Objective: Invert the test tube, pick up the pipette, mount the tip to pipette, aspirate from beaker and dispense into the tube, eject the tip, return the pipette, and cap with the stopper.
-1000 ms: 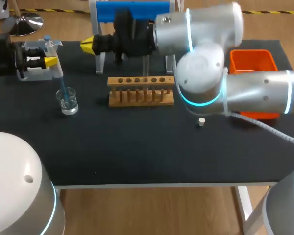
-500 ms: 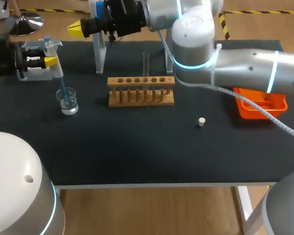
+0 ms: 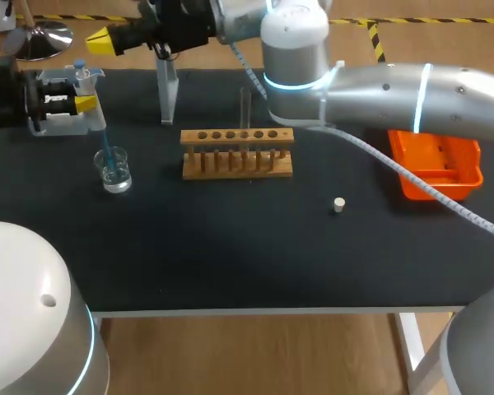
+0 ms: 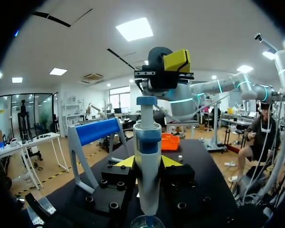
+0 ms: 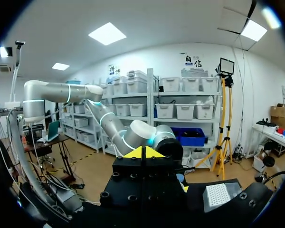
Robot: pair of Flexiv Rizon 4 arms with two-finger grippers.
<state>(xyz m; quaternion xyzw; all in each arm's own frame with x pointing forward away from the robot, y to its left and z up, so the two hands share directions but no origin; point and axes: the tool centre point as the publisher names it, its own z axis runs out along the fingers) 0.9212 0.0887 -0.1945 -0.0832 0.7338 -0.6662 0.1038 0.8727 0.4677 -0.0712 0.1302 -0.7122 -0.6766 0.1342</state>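
Note:
My left gripper (image 3: 81, 104) is shut on the white and blue pipette (image 3: 89, 90) at the table's left. The pipette's blue tip dips into the glass beaker (image 3: 114, 170). In the left wrist view the pipette (image 4: 147, 156) stands between the yellow fingers (image 4: 125, 162), with the beaker (image 4: 146, 222) just under it. A clear test tube (image 3: 246, 107) stands upright in the wooden rack (image 3: 237, 153). The white stopper (image 3: 338, 205) lies right of the rack. My right gripper (image 3: 99, 39) is shut and empty, held high over the back left edge; its tips (image 5: 143, 153) meet.
A blue-topped white stand (image 3: 166, 92) rises behind the rack. An orange bin (image 3: 439, 164) sits at the right. My right arm (image 3: 379, 86) spans the back of the table. A white tip box (image 5: 218, 194) shows beside the right gripper in its wrist view.
My right arm has swung back and to the left, carrying its shut gripper from above the stand to the back left edge and uncovering the orange bin. The left arm and pipette have stayed still.

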